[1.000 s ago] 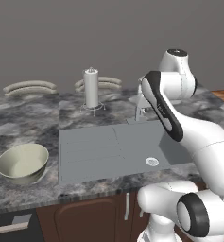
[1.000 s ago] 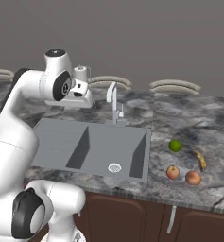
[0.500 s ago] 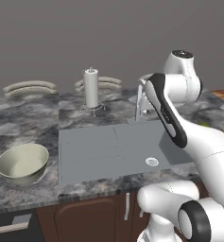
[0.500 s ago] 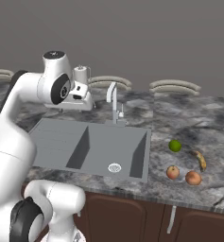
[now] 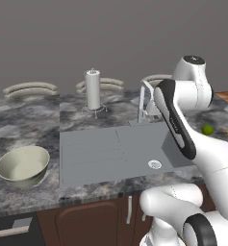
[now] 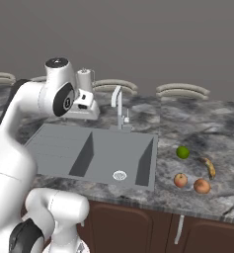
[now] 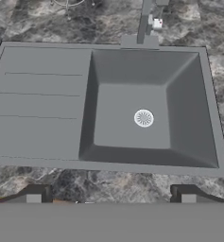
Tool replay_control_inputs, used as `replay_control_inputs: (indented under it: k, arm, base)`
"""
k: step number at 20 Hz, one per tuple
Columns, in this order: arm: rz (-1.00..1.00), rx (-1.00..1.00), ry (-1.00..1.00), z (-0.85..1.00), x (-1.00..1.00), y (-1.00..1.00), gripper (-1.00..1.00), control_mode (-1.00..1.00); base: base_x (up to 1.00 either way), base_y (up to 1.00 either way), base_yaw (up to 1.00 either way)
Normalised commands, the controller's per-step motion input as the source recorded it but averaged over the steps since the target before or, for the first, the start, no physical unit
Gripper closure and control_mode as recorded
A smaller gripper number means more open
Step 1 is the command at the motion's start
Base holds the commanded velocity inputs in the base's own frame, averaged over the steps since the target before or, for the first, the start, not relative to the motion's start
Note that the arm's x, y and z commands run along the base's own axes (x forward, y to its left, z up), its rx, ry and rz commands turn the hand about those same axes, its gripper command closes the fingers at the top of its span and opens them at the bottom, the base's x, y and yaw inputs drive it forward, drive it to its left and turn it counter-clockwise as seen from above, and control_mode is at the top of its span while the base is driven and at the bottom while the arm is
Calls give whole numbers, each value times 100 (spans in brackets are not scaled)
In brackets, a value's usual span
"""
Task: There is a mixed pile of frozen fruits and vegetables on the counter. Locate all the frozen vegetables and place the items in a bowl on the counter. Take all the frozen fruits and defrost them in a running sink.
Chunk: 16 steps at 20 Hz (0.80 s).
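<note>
Looking straight down into the sink (image 7: 38, 94) from the hand view, drain (image 7: 143, 118) sitting mid-basin, ribbed drainboard off to one side. Got the claw (image 7: 111, 194) spread wide above the near rim, nothing between the tips, so empty-handed. No water visible coming out of the tap (image 6: 117, 106) as far as can be told.

Over on the right stretch of the surface (image 6: 197, 123), got the whole pile sitting well apart from the sink: lime-green ball (image 6: 182, 152) closest to the basin, then a reddish-brown lump (image 6: 180, 180) and an orange-brown lump (image 6: 202, 186) just beside each other near the front edge, plus a banana-looking thing (image 6: 210, 168) between ball and lumps, a bit further right. None of it touching the claw.

Way over on the other side of the sink, got the bowl (image 5: 23, 166) near the front edge, upright, nothing inside. Also a paper towel roll (image 5: 92, 90) standing behind the drainboard, and curved stool backs along the far side of the counter.
</note>
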Motion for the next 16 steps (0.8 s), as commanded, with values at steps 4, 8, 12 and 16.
replay_control_inputs:
  k: [4,8,12,16]
  arm:
    - [0,0,0,-15,-12,-17,-100,-100]
    - [0,0,0,-12,-6,-16,-100,-100]
    - [0,0,0,-3,0,-15,-100,-100]
    - [-2,0,0,-2,0,-19,-100,-100]
  base:
    - [0,0,0]
    - [0,0,0]
    - [0,0,0]
    - [0,0,0]
